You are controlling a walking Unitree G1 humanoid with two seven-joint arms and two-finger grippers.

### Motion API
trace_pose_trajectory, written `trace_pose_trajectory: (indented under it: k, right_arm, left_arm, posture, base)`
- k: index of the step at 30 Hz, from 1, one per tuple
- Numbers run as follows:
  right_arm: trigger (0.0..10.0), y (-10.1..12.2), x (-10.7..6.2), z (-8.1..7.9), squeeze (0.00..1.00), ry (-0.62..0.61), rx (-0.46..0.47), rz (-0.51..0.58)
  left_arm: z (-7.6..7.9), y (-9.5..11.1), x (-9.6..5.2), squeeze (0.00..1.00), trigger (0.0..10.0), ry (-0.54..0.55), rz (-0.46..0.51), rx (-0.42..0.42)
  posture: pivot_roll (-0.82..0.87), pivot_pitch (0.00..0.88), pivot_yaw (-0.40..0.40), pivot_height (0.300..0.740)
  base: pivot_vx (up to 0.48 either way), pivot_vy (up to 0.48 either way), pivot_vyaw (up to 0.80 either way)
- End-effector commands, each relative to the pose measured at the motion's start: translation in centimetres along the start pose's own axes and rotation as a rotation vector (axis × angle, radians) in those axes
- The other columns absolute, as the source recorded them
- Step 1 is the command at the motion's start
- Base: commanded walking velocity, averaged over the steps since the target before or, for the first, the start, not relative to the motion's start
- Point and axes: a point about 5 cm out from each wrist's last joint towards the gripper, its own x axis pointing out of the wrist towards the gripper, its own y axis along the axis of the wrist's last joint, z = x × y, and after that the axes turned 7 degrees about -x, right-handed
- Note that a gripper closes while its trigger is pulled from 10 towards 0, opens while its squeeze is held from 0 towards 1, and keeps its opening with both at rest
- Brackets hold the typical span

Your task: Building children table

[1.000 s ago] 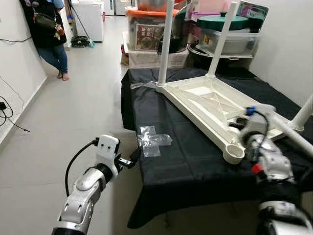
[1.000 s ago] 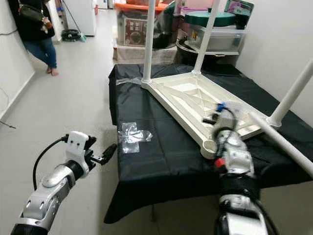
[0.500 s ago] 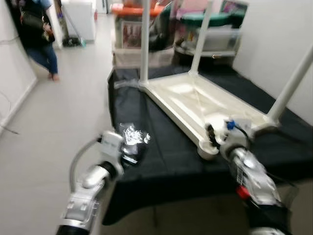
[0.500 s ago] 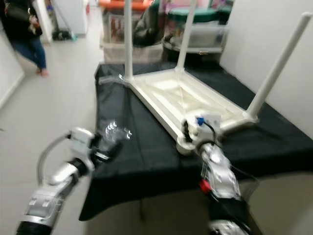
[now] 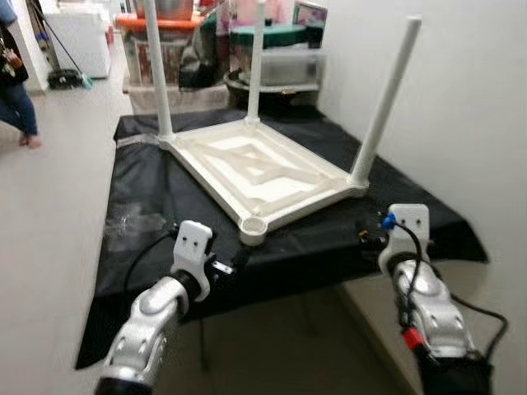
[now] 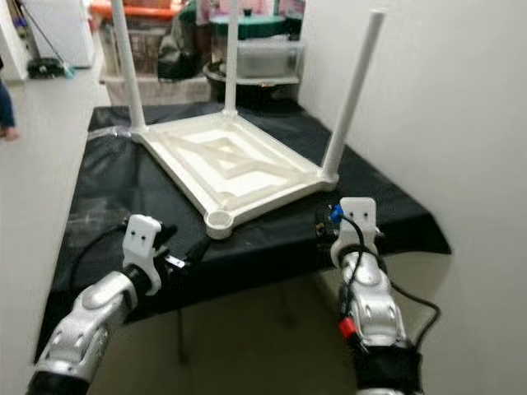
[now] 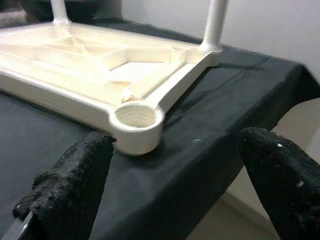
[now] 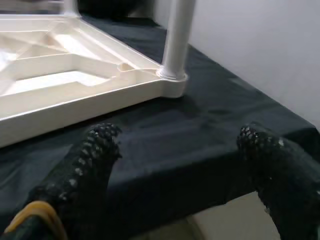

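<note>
The cream-white plastic children's table (image 5: 251, 160) lies upside down on the black-draped tabletop (image 5: 140, 202), just ahead of both claws. Three round white legs (image 5: 384, 103) already stand upright in its corner sockets: two at the far corners, well beyond the claws, and one at the corner just ahead of the right claw (image 8: 175, 150). The fourth corner, the one nearest the left claw (image 7: 170, 165), is an empty round socket (image 7: 136, 118) sitting just beyond and between that claw's black fingertips (image 7: 80, 165). So the build looks about three-quarters done; what seems left is seating a last leg in that open socket and then turning the table right way up. No loose leg can be made out on the cloth. The left claw hangs at the tabletop's near edge, spread wide and holding nothing. The right claw hovers at the near edge too, a little short of the fitted leg, its fingers likewise wide apart and empty. A person (image 5: 15, 74) stands far off on the floor to the left claw's side, beyond the tabletop, with plastic storage boxes (image 5: 272, 58) stacked behind the table.
</note>
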Motion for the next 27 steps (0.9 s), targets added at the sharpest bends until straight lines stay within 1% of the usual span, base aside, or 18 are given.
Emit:
trace_pose_trajectory:
  k: [1, 4, 6, 8, 11, 13, 17, 20, 27]
  right_arm:
    - [10.0, -0.51, -0.18, -0.29, 0.00, 0.013, -0.034, -0.027]
    - [10.0, -0.67, -0.23, -0.38, 0.00, 0.015, -0.041, -0.034]
    - [10.0, -0.94, -0.34, -0.56, 0.00, 0.024, -0.069, -0.047]
    - [10.0, -0.94, -0.34, -0.56, 0.00, 0.024, -0.069, -0.047]
    - [10.0, -1.30, -0.42, -0.74, 0.00, 0.053, -0.118, -0.071]
    - [10.0, -1.35, -0.37, -0.70, 0.00, 0.055, -0.134, -0.075]
    - [10.0, -1.40, -0.33, -0.68, 0.00, 0.058, -0.156, -0.071]
    - [10.0, -1.34, -0.37, -0.83, 0.00, 0.069, -0.203, -0.055]
    - [10.0, -1.37, -0.53, -0.75, 0.00, 0.068, -0.201, -0.054]
  left_arm:
    - [-0.04, -0.08, -0.01, 0.00, 10.0, -0.001, 0.000, 0.002]
    - [0.01, -0.12, 0.01, 0.00, 10.0, -0.002, -0.001, 0.001]
    - [0.08, -0.19, 0.04, 0.00, 10.0, -0.003, -0.003, 0.001]
    - [0.08, -0.19, 0.04, 0.00, 10.0, -0.003, -0.003, 0.001]
    - [0.24, -0.22, 0.10, 0.00, 10.0, 0.005, -0.005, -0.003]
    - [0.25, -0.25, 0.09, 0.00, 10.0, 0.009, -0.006, -0.005]
    - [0.24, -0.39, 0.06, 0.00, 10.0, 0.018, -0.009, -0.008]
    - [0.16, -0.49, -0.03, 0.00, 10.0, 0.021, -0.012, -0.010]
    - [0.10, -0.67, -0.04, 0.00, 10.0, 0.034, -0.017, -0.015]
  posture:
    - [0.04, 0.000, -0.059, 0.740]
    - [0.04, 0.000, -0.059, 0.740]
    - [0.04, 0.000, -0.058, 0.740]
    - [0.04, 0.000, -0.058, 0.740]
    - [0.04, 0.000, -0.063, 0.740]
    - [0.04, 0.000, -0.064, 0.740]
    - [0.04, 0.000, -0.068, 0.740]
    - [0.04, 0.000, -0.069, 0.740]
    - [0.04, 0.000, -0.069, 0.740]
  base:
    - [0.000, 0.000, 0.00]
    - [0.000, 0.000, 0.00]
    - [0.000, 0.000, 0.00]
    - [0.000, 0.000, 0.00]
    - [0.000, 0.000, 0.00]
    - [0.000, 0.000, 0.00]
    - [0.000, 0.000, 0.00]
    - [0.000, 0.000, 0.00]
    - [0.000, 0.000, 0.00]
